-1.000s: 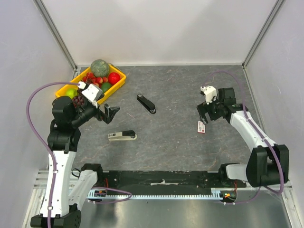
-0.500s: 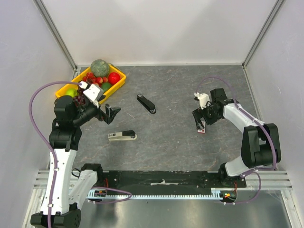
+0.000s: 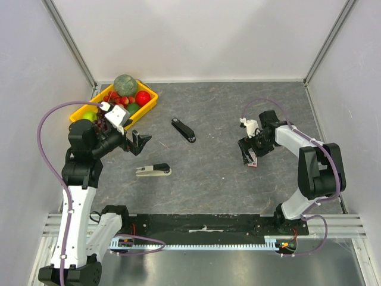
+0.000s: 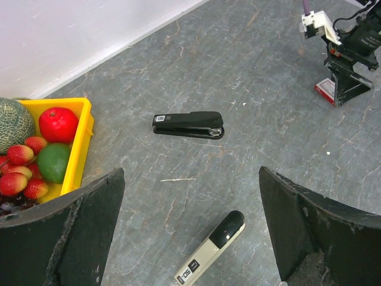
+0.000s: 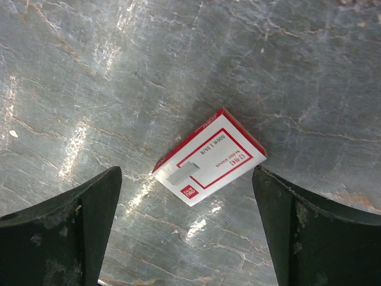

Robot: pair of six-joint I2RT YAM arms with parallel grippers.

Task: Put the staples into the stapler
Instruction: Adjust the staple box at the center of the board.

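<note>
From above, the left arm stands tall over its base with the forearm tipped forward. The left gripper [image 3: 141,142] hangs in the air beside the yellow plastic tray [image 3: 149,105] of fruit, its jaws spread wide and holding nothing. The right arm reaches inward with a bent elbow. The right gripper [image 3: 250,156] points down at the small flat white-and-red cardboard staple box [image 3: 253,161], which lies on the grey stone-patterned table [image 3: 214,179], right of centre, its long axis roughly near to far. A slim black stapler [image 3: 183,130] lies mid-table, and a beige stapler with a black end [image 3: 153,170] lies nearer the left arm.

In the left wrist view, both staplers lie flat between the parted fingers [image 4: 65,232]. The black stapler is level across the frame and the beige stapler is slanted.

In the right wrist view, the staple box [image 5: 209,156] lies flat, label up, between the wide-open fingers [image 5: 65,232], touching neither. Its long axis runs from lower left to upper right.
</note>
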